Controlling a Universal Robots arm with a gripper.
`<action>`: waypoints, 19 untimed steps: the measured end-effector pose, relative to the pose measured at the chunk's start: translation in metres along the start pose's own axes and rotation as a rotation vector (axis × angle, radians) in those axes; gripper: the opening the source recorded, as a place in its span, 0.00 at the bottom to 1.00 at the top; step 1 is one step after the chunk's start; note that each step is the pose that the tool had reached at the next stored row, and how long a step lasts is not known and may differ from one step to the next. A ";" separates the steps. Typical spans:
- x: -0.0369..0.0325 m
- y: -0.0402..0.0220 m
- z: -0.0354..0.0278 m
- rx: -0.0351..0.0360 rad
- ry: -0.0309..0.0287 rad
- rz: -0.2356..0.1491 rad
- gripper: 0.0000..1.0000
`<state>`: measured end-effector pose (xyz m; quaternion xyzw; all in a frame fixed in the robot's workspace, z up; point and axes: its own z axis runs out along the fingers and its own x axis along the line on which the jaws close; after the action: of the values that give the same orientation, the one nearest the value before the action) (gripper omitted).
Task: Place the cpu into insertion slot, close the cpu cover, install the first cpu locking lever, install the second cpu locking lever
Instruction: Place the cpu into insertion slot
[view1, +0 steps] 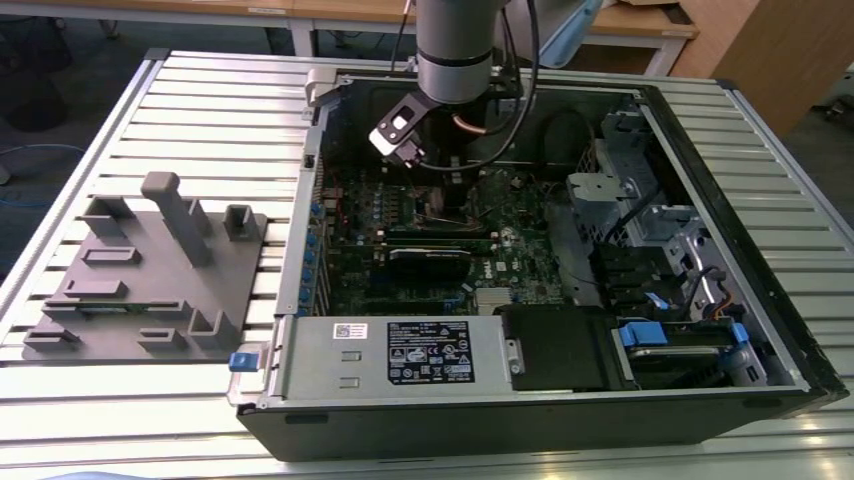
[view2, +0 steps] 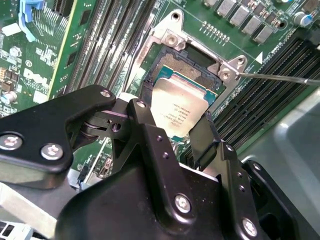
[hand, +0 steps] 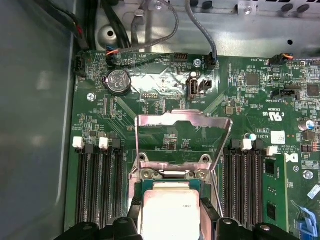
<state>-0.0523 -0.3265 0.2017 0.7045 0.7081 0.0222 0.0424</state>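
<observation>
A slatted aluminium table (view1: 200, 80) carries an open black steel computer case (view1: 534, 420) lying on its side, with a moulded grey fixture plate (view1: 120, 310) of blocks and posts just beside it on the exterior view's left. Along the case's near wall sits a boxy grey power supply (view1: 320, 365) bearing a black-and-white printed sticker and a smaller white label. The smooth grey arm (view1: 454, 50) reaches down into the case over the green circuit board (hand: 240, 95), whose surface is crowded with fine white lettering and flanked by rows of long black memory slots (hand: 97, 185). In the first wrist view the cpu cover (hand: 180, 118), a thin silvery metal frame with a square window, stands tilted up and open behind the socket. The insertion slot (view2: 182, 62) shows its dark, finely grained centre and bright metal rim with round screw heads at the corners; a thin steel locking lever (view2: 280, 78) runs off from one corner. The matte black gripper (view2: 176, 119) is closed to the chip's width, its fingers (view2: 145, 112) pressing opposite edges of the cpu (view2: 182, 107), which hangs tilted just above the slot, partly over it. The chip's dull silver top carries small dark print. A round coin battery (hand: 119, 82) sits farther up the board
</observation>
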 end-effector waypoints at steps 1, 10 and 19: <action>0.0000 -0.0010 0.0003 0.0000 0.0001 0.000 0.54; 0.0001 -0.0049 0.0031 0.0000 0.0002 0.000 0.54; -0.0001 -0.0067 0.0057 0.0000 0.0001 0.000 0.54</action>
<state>-0.0585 -0.3268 0.1954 0.7046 0.7080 0.0223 0.0423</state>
